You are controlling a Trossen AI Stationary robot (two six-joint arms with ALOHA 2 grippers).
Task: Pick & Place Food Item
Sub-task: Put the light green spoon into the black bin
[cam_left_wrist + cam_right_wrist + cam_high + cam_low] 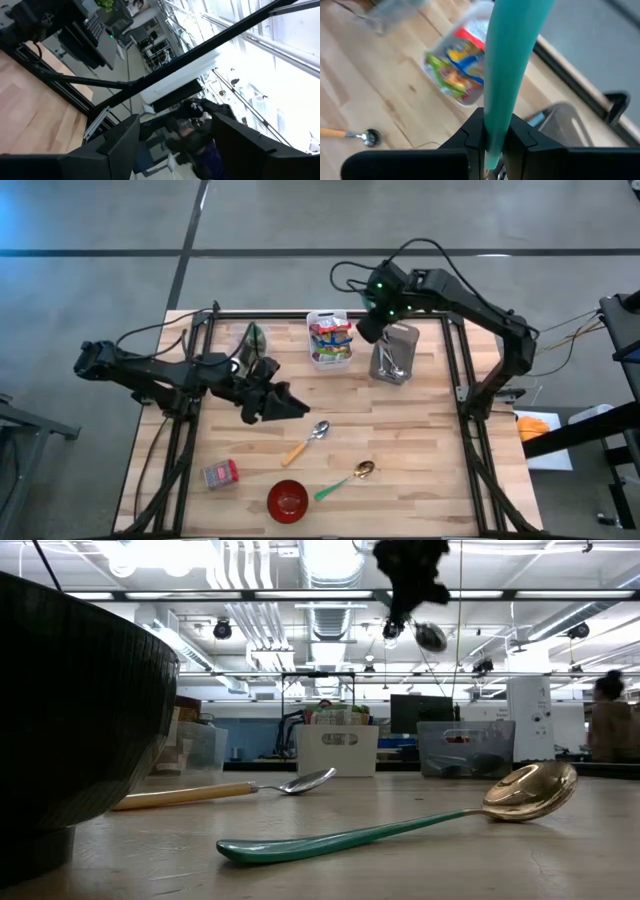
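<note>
A white basket (pixel 330 338) of colourful food packets (pixel 455 65) stands at the table's far middle, next to a clear grey plastic utensil holder (pixel 393 352). My right gripper (pixel 370 326) hangs above the gap between them, shut on a teal-handled spoon (pixel 507 55). The spoon's bowl (pixel 432 637) shows below that gripper (pixel 405 575) in the low view. My left gripper (pixel 275 402) is over the table's left middle, pointing level toward the right. It is open, with nothing between its fingers (pixel 115 150). My right gripper pinches the spoon's teal handle (pixel 499 107) between its two fingers. The fingers slant down from above, and the handle runs on past the fingertips, along the fingers. The spoon is lifted clear of the table, its bowl end lowest.
A wooden-handled spoon (pixel 308 442), a green-handled gold spoon (pixel 345 480), a red bowl (pixel 288 500) and a red can (pixel 220 474) lie on the near half. A green item (pixel 252 338) sits at the far left. Black frame rails (pixel 470 430) run along both sides.
</note>
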